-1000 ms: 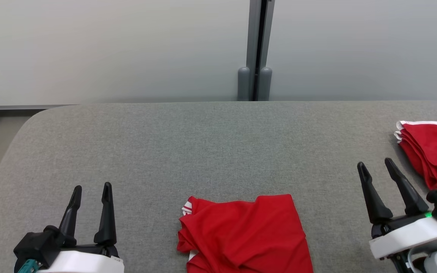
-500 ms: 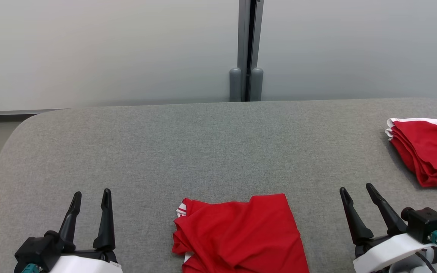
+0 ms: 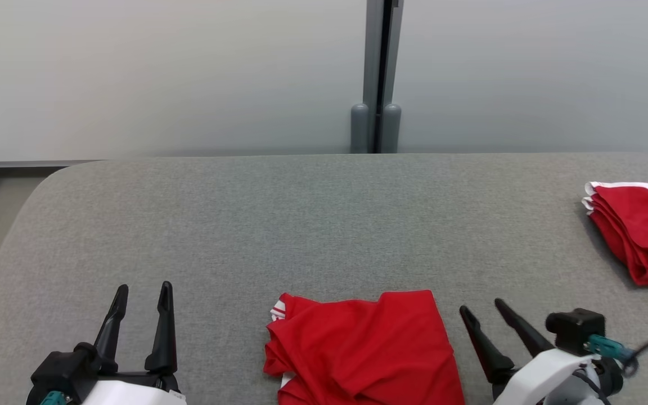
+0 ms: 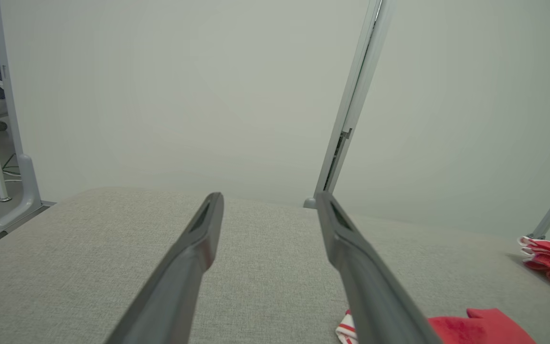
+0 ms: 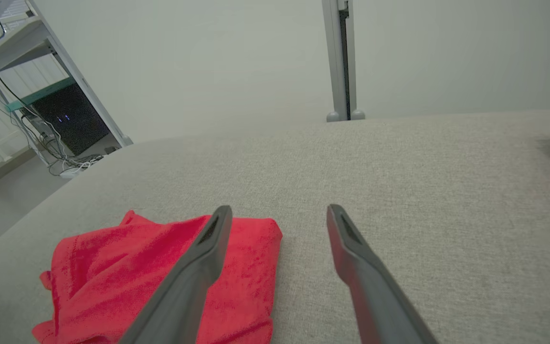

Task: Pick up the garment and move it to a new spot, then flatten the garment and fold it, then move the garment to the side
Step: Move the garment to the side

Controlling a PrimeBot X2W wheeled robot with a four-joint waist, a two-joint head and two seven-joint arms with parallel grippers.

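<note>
Now the right gripper (image 3: 480,306) has pulled in from the folded red-and-white cloth stack (image 3: 636,230) at the right edge of the grey fabric table (image 3: 301,225). It sits just beside the crumpled red jersey garment (image 3: 363,349), near centre. It and the left gripper (image 3: 144,287) gape wide, empty. That fits a set-aside just done, or a grab coming.

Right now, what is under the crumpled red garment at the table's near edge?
The red garment lies directly on the grey padded table. A white-striped trim peeks out at its far left corner. Whatever is beneath its folds is covered.
</note>
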